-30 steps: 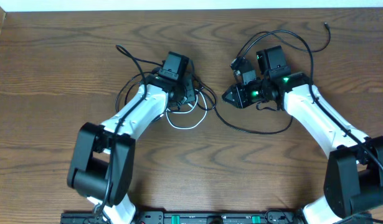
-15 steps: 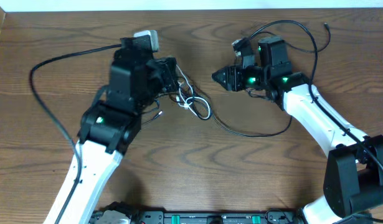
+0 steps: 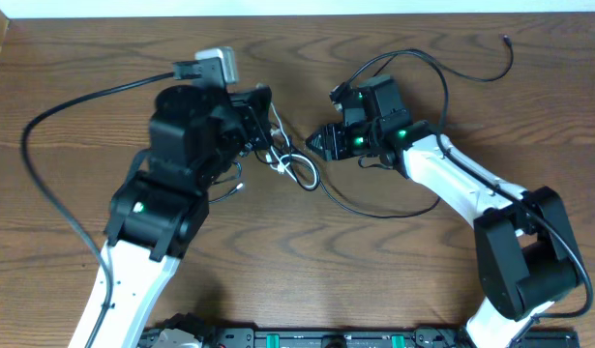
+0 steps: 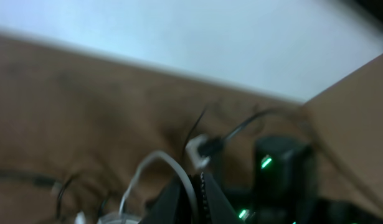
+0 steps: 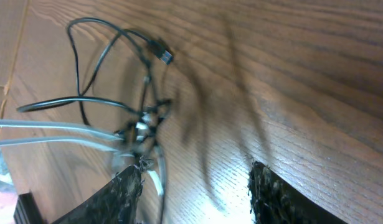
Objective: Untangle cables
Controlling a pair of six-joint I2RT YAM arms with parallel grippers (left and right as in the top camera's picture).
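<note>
Overhead view. The left gripper (image 3: 268, 121) sits on a raised arm above the table (image 3: 326, 280). Its jaws are pressed together on the white cord, with the tangle (image 3: 285, 155), the knot where the two cords cross, hanging away from them. The white cord (image 3: 307, 177) forms a small loop just below and to the right of that gripper. The black cord (image 3: 374, 210) leaves the knot and sweeps in a wide arc across the wood under the right arm. One plug end (image 3: 508, 41) lies far off near the table's rear edge. The right gripper (image 3: 316, 143) points at the tangle from close beside it, without touching.

Left wrist view (blurred). The left gripper (image 4: 194, 190) shows its tips closed, with the white cord (image 4: 155, 163) arching up from them.

Right wrist view. The right gripper (image 5: 194, 171) has its jaws moderately apart with a hanging strand of cord in view between them. The tangle (image 5: 141, 127) lies ahead of the tips, and a small plug (image 5: 164, 56) lies beyond it.
</note>
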